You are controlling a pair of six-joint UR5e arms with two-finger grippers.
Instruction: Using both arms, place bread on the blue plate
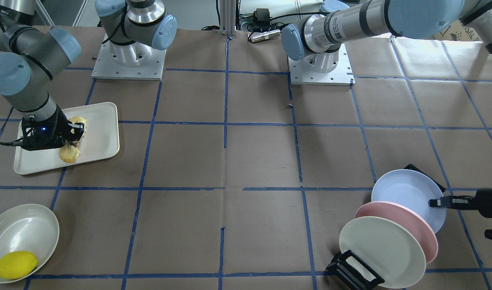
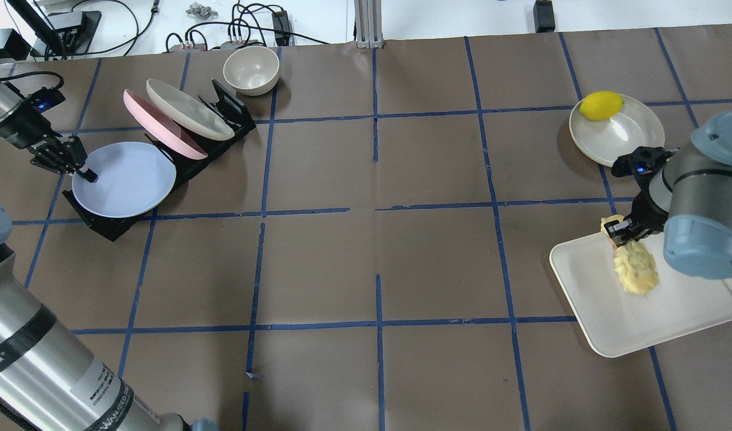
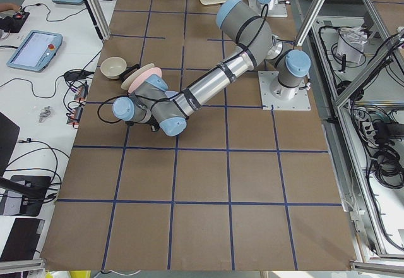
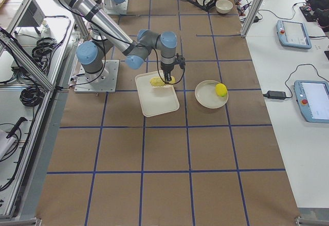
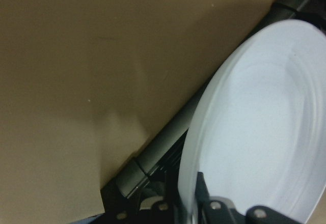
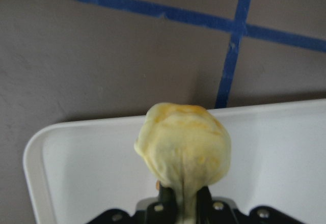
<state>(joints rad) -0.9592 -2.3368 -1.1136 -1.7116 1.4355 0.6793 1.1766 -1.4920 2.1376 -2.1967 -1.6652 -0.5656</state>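
The bread [image 2: 635, 269] is a bumpy pale yellow loaf on the cream tray [image 2: 671, 323] at the right. My right gripper [image 2: 617, 230] is shut on it, pinching it thin between the fingers in the right wrist view [image 6: 183, 206]. I cannot tell whether the loaf is lifted off the tray. The blue plate [image 2: 123, 179] leans in the front slot of a black rack at the far left. My left gripper [image 2: 84, 173] is shut on its rim, which runs between the fingers in the left wrist view [image 5: 196, 203]. The front view shows the bread [image 1: 70, 153] and the plate [image 1: 407, 193].
A pink plate [image 2: 156, 123] and a cream plate [image 2: 189, 109] stand in the same black rack [image 2: 225, 105]. A cream bowl [image 2: 251, 69] sits behind it. A lemon [image 2: 601, 105] lies in a cream dish [image 2: 635, 134] beyond the tray.
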